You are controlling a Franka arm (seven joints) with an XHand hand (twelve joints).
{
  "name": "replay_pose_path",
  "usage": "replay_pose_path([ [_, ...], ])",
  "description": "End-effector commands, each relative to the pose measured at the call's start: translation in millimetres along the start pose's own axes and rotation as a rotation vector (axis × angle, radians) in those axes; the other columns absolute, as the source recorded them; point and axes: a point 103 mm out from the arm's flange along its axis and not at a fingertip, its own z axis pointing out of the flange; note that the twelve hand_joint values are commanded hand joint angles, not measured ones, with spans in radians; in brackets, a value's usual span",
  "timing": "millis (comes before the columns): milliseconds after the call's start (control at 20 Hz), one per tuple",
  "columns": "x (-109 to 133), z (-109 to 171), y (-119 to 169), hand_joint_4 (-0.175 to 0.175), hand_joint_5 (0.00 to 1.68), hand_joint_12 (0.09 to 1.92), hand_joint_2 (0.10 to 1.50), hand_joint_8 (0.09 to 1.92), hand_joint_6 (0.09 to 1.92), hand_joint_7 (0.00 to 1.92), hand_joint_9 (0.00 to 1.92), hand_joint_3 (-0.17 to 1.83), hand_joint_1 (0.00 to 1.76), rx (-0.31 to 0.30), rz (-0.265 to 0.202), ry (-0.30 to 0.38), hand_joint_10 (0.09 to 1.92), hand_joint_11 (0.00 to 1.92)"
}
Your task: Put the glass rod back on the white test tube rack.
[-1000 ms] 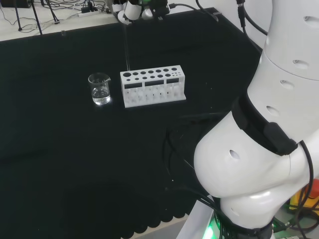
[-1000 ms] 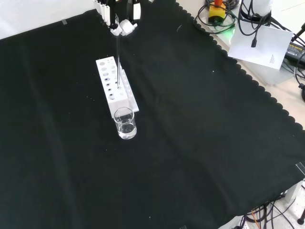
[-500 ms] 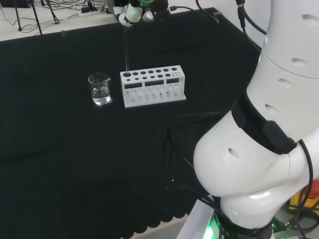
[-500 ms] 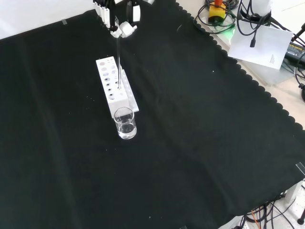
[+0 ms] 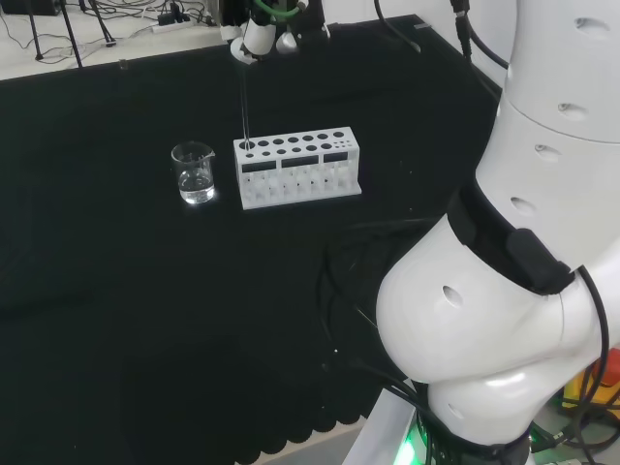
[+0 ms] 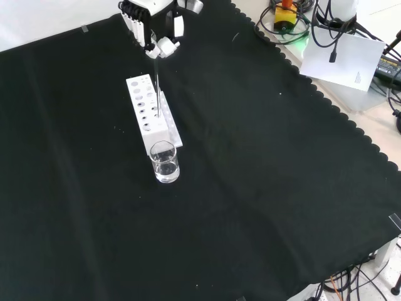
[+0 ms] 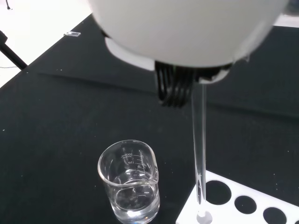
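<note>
While the hand point(image 6: 156, 28) pinches the glass rod point(image 5: 245, 107) upright, its tip meets the white test tube rack point(image 5: 296, 167)
The tip sits at the rack's end hole nearest the beaker point(image 6: 165, 162), mid-cloth

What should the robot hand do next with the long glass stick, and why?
Probably lower it straight down a little more. The hand pinches the top of the glass rod, which hangs upright with its tip at a corner hole of the white test tube rack, the end nearest the beaker. Letting go now could tip it over.
</note>
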Motion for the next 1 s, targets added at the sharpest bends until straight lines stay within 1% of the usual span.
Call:
replay_pose_path([
  [50, -4, 15, 0, -0.175, 1.37, 0.41, 0.36, 0.56, 0.57, 1.55, 1.87, 1.08, 1.35, -0.006, 0.004, 0.012, 0.21, 1.75],
  [350, -10, 22, -1, -0.175, 1.37, 0.41, 0.36, 0.56, 0.57, 1.55, 1.87, 1.08, 1.35, -0.001, 0.012, 0.025, 0.21, 1.75],
  [750, -5, 43, 9, -0.175, 1.37, 0.41, 0.36, 0.55, 0.57, 1.55, 1.87, 1.08, 1.35, 0.023, -0.004, 0.032, 0.21, 1.75],
  [1000, -5, 53, 14, -0.175, 1.37, 0.41, 0.36, 0.55, 0.57, 1.55, 1.87, 1.08, 1.35, 0.045, 0.002, 0.029, 0.21, 1.75],
])
